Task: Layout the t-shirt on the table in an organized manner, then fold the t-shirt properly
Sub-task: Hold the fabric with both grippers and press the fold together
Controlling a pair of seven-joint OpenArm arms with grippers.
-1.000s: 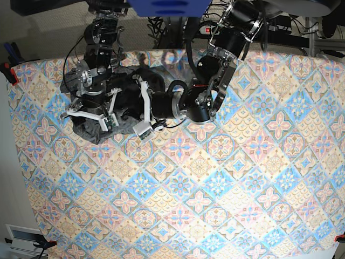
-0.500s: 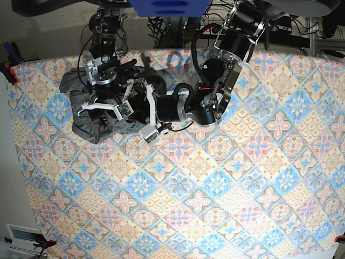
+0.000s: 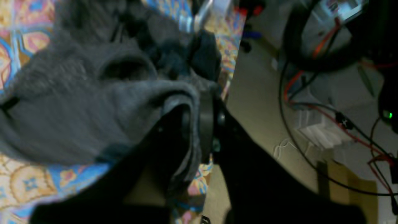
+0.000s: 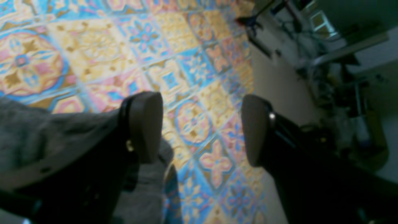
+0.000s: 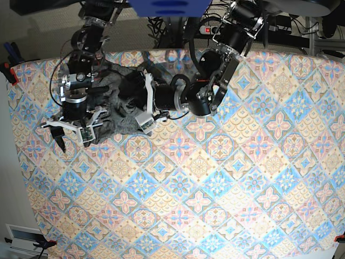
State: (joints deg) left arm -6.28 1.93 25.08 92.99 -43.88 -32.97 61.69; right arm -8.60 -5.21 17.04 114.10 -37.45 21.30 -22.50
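T-shirt [image 5: 116, 102] bunched near table [image 5: 226, 189] far edge, left gripper [image 3: 199, 124] clamping it, right gripper [image 4: 202, 130] spread.

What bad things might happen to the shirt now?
The left pincer is shut on only a thin fold of the t-shirt, so it may slip free. The shirt lies bunched near the table edge and might slide off. The open right pincer may snag it.

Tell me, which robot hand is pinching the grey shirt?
The left gripper: its jaws are shut on a fold of the t-shirt. The right gripper stands wide open over the table, holding nothing.
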